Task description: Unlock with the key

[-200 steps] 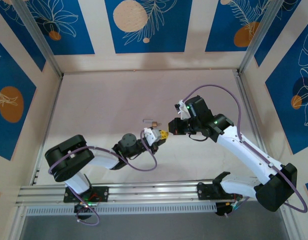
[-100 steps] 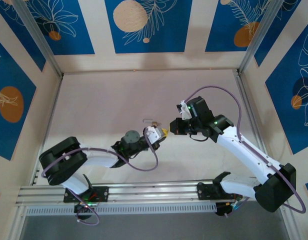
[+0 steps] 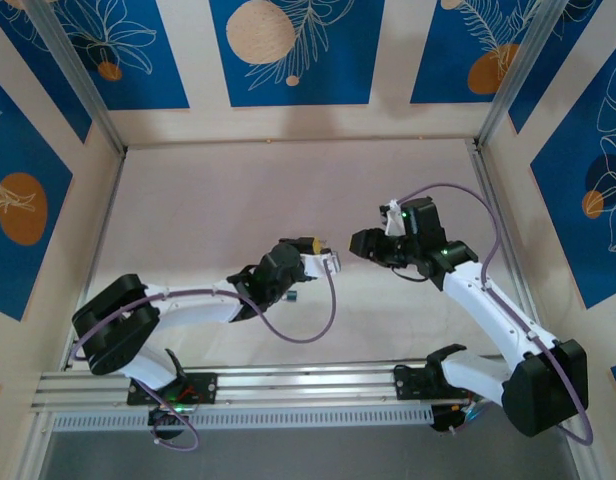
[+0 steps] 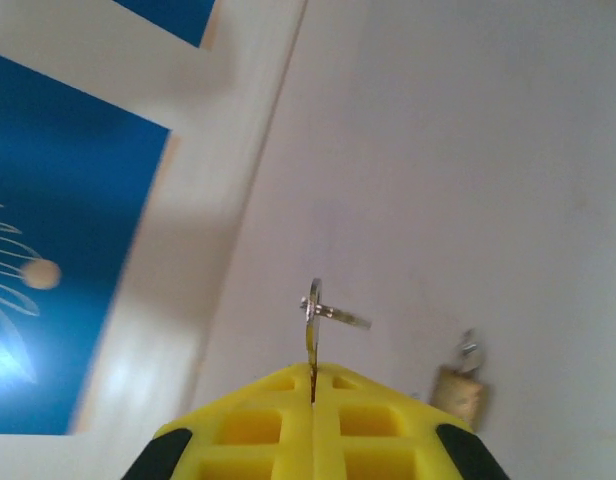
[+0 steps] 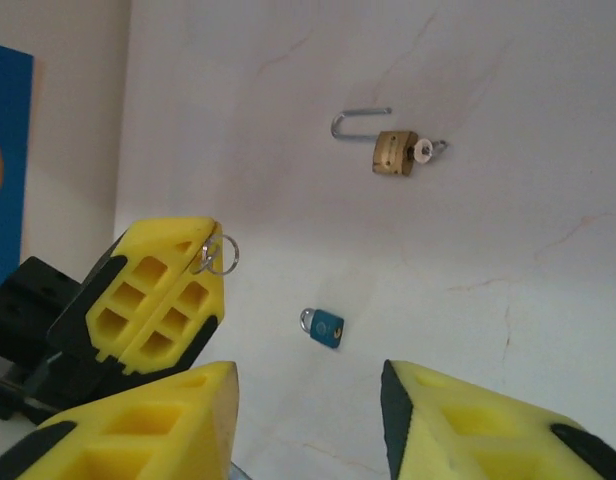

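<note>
Left hand: Your left gripper (image 4: 313, 378) is clamped tight. Its yellow fingers pinch a thin silver ring (image 4: 311, 303) at their very tips. A short silver bar juts sideways from the ring, and you cannot tell what that bar is.
Right hand: Your right gripper (image 5: 306, 378) has its yellow fingers parted, with nothing between them.
Blue padlock: A small blue padlock lies loose on the table (image 3: 208, 200), near the middle and well away from every edge. Its dark blue body faces up, and neither gripper touches it. From your right wrist camera it sits between the left gripper's fingers and your own.
Padlock: The brass padlock (image 5: 392, 153) lies flat on the table beyond the blue padlock and apart from it. Its silver shackle (image 5: 360, 112) stands out from the body with one end free. A small silver piece sticks out of the other end of the body.
Arms: From above, your two grippers face each other over the middle of the table, close together but not touching.
</note>
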Robot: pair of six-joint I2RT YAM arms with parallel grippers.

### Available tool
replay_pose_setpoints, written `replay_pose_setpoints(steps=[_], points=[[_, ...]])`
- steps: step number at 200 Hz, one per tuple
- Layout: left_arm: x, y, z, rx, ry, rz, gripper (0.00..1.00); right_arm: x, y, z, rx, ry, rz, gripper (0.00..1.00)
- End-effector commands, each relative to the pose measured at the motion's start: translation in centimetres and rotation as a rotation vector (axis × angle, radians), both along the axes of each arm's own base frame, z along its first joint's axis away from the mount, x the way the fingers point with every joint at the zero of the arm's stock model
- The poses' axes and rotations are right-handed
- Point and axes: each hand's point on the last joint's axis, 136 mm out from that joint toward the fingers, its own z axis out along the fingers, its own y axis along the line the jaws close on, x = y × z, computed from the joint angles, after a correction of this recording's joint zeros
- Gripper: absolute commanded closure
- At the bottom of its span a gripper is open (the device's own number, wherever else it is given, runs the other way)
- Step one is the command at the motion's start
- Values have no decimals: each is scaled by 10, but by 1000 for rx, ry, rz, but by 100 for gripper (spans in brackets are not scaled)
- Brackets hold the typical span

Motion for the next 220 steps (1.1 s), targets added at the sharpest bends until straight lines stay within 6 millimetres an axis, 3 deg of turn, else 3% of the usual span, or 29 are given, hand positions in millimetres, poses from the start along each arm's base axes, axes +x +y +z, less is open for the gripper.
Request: replay_pose_setpoints(steps=[1, 19, 47, 81, 124, 159, 220], points=[[9, -3, 3, 264, -240, -7, 100, 4, 10, 17, 171, -37, 67, 51], [8, -13, -4, 375, -385, -33, 100, 7, 9, 13, 260, -38, 95, 41], [2, -31, 5, 387, -611, -39, 100, 11, 9, 8, 359, -53, 129, 32], [-4, -45, 14, 362, -678, -39, 100, 11, 10, -4, 378, -69, 172, 26], [-16, -52, 22, 335, -696, -72, 100, 16, 4, -20, 420, -55, 187, 25], [-18, -50, 28, 296, -686, -66, 100, 18, 8, -14, 519, 9, 244, 31], [-12, -48, 34, 257, -661, -15, 100, 11, 15, -8, 597, 33, 287, 55]])
